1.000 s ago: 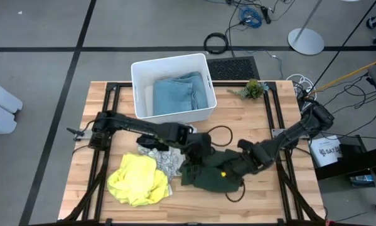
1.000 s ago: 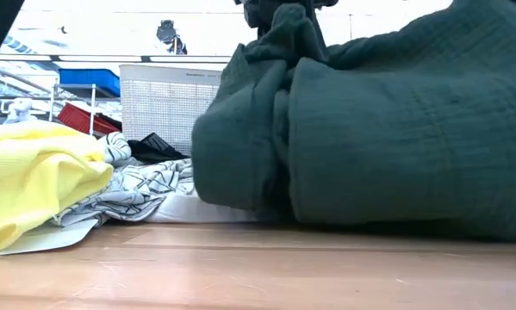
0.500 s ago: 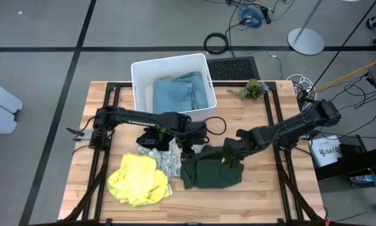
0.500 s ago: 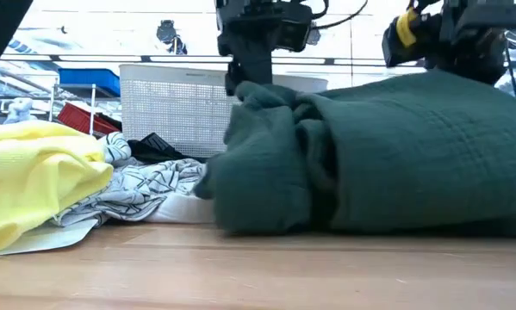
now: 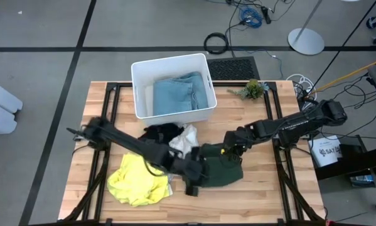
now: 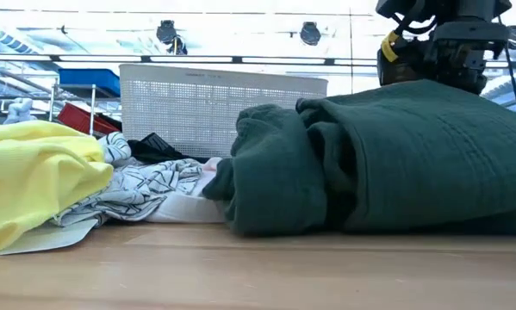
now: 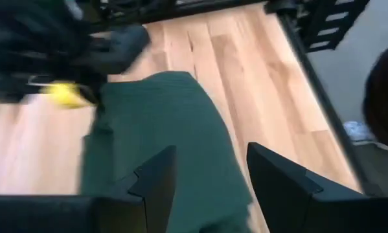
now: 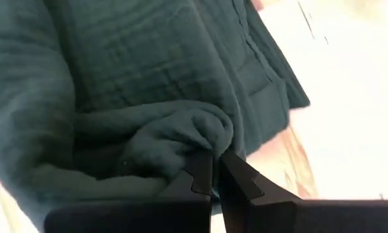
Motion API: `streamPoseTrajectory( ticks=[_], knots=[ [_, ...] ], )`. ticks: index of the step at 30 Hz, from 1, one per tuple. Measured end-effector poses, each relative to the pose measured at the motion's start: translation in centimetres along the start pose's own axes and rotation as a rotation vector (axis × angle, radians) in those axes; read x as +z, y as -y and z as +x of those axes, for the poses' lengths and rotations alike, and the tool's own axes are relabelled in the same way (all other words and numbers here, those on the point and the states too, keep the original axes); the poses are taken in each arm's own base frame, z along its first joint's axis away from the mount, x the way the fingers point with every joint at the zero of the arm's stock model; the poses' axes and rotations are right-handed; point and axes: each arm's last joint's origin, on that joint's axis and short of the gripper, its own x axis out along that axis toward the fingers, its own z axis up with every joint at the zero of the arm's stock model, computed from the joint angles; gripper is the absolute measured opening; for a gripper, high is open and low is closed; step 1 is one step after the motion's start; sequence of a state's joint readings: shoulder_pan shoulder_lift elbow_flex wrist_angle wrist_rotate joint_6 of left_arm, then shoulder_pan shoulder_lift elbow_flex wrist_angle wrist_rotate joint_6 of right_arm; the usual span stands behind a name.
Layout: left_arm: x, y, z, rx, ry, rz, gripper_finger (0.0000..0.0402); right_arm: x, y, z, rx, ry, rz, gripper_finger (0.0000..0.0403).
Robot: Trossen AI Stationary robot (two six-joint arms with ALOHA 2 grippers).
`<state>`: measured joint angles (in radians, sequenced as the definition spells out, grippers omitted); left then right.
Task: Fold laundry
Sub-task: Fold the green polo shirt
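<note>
— So where does the dark green crinkled cloth garment (image 5: 218,171) sit?

— Near the front middle of the wooden slatted table (image 5: 257,119), bundled into a thick roll, with the bright yellow soft garment (image 5: 134,177) beside it on the left arm's side and the white grey-patterned cloth (image 6: 150,185) and a black cloth (image 5: 157,132) between them and the white rectangular plastic bin (image 5: 140,72). A light blue folded cloth (image 5: 182,94) lies inside that bin.

— And the grippers?

— The left gripper (image 7: 206,178) hangs over the near edge of the green roll with its fingers spread well apart and nothing between them. The right gripper (image 8: 214,169) sits at the far edge of the same roll, fingers pressed together; in its wrist view a fold of green cloth bulges right against the tips, but I can't say any cloth is truly pinched.

— What worries you?

— The roll looks loose and lopsided. With the left fingers empty, nothing holds the near side, so it may slump open. If the right tips have snagged a fold, lifting away could drag the bundle and undo the fold. A low sweep by the left arm could also push the green roll into the yellow garment.
</note>
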<state>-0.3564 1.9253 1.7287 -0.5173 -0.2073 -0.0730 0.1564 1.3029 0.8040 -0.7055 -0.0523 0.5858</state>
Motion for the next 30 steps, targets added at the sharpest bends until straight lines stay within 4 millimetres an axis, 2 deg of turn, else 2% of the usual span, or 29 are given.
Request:
streamPoseTrajectory(
  ticks=[3,6,9,16,22,30],
  knots=[
    [-1.3,0.6,3.9,0.056,0.015,0.007,0.0196,0.3,-0.1,0.0,0.04,0.006,0.013,0.0],
    [-2.1,0.1,6.7,0.162,0.037,0.023,0.0196,0.5,-0.2,0.0,0.072,0.016,0.022,0.0],
    [-3.0,-0.9,9.1,0.226,0.041,0.015,0.0196,0.4,-0.1,0.0,0.071,0.008,0.028,0.0],
    [-6.3,-4.0,13.4,0.147,-0.106,-0.136,0.0196,0.0,0.2,-0.4,0.044,-0.011,0.046,0.0002],
    [-7.1,-4.7,14.3,0.118,-0.132,-0.174,0.0195,-0.2,0.5,-1.5,0.017,-0.049,0.101,0.0044],
    [-7.1,-4.8,14.2,0.104,-0.137,-0.181,0.0195,1.2,0.2,-6.8,0.004,-0.039,0.122,0.0154]
  ],
)
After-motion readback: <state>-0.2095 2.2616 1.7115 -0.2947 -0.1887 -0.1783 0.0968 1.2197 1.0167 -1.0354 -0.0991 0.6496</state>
